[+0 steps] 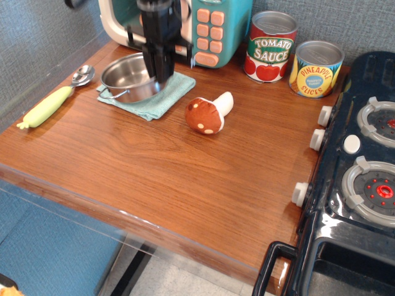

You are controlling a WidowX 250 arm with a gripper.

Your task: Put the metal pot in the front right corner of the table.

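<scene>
Matte black robot arm with a narrow black pincer (pixel 162 73)

The visible body is black all over, a blocky, squared housing near the top edge of the picture that steps down into two slim, flat-sided fingers (pixel 165 61) of the same dark finish. Its surfaces look dull rather than glossy, with a few faint lighter edges where panels meet. A short black bracket juts out on either side of the housing, and a dark rounded loop, perhaps a cable, shows at the top left. No markings or screws can be made out at this size.
</scene>
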